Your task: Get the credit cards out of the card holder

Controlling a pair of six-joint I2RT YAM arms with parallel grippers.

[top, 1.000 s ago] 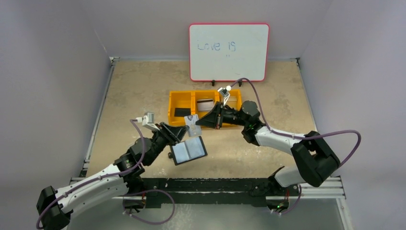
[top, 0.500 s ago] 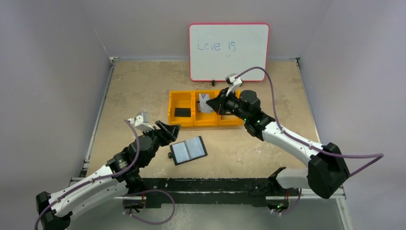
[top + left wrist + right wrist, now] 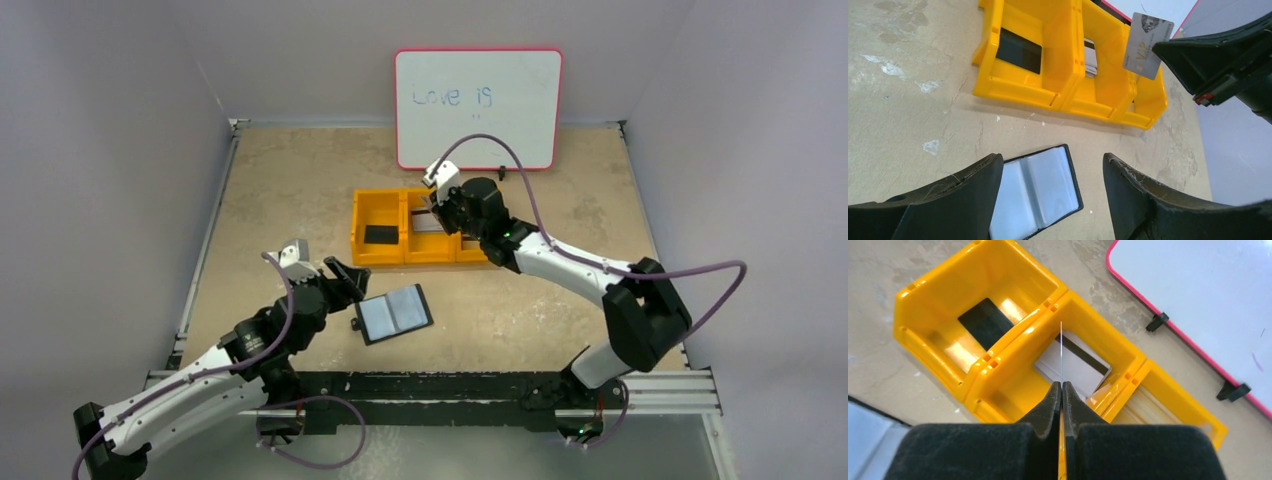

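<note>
The card holder lies open on the table, black with pale clear pockets up. My left gripper hovers just left of it, open and empty, with the holder showing between its fingers. My right gripper is shut on one of the credit cards, whitish and held upright. In the right wrist view this card appears edge-on above the middle compartment of the yellow tray. Another credit card with a dark stripe lies flat in that compartment.
A small flat black rectangle lies in the tray's left compartment. A pink-framed whiteboard stands behind the tray on black feet. Grey walls close in the table on three sides.
My right gripper has carried the card from beside my left gripper down over the tray's middle compartment. My left gripper has opened and drawn back from the holder.
</note>
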